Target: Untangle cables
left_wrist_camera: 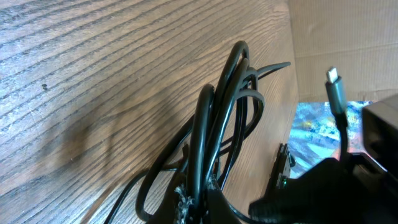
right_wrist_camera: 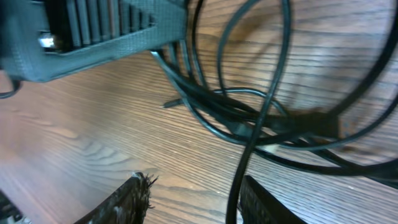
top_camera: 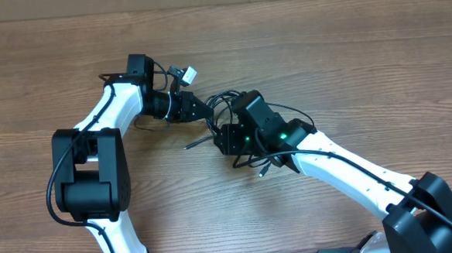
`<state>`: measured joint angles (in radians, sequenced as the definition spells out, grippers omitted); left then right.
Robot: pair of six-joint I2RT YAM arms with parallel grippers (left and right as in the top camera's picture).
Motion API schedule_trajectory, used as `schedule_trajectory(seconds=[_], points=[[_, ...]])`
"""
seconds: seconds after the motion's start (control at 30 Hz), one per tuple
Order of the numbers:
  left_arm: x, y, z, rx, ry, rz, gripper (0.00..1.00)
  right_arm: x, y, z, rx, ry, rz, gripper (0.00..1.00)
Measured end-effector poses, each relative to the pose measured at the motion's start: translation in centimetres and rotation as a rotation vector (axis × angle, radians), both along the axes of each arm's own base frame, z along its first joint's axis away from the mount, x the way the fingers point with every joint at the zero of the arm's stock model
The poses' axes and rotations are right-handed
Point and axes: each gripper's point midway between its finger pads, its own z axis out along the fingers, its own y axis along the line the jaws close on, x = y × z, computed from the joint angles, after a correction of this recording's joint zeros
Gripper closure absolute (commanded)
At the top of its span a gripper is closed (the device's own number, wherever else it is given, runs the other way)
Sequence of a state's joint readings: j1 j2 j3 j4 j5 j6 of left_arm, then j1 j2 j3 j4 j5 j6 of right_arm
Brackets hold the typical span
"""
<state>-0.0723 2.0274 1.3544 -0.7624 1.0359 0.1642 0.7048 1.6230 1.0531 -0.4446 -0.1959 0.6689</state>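
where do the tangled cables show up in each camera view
overhead: cables just above the picture's centre.
left wrist: cables at centre, looping up from the bottom edge.
right wrist: cables upper right, strands crossing.
shared landmark: the wood-grain table beneath them.

On the right wrist view only the tips of the right gripper show, cropped by the bottom edge. Beyond its jaws the cables blur and run off the top and right edges, so I can't tell strands apart. On the left wrist view the left gripper is cropped at the bottom edge where its jaws pinch the bundle. Overhead, the right arm hides the tangle beneath the right jaws.
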Motion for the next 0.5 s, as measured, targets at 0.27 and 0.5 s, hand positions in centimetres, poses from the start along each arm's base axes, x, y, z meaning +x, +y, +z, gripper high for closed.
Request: schedule_trajectory(seconds=[0.27,0.5], points=[[0.0,0.0,0.0,0.000,0.000,0.000,0.96,1.3,-6.0,-0.2,-0.137,0.101,-0.118,0.64],[0.0,0.0,0.0,0.000,0.000,0.000,0.96,2.3,-5.9,1.5,-0.101,0.050,-0.092,0.73]])
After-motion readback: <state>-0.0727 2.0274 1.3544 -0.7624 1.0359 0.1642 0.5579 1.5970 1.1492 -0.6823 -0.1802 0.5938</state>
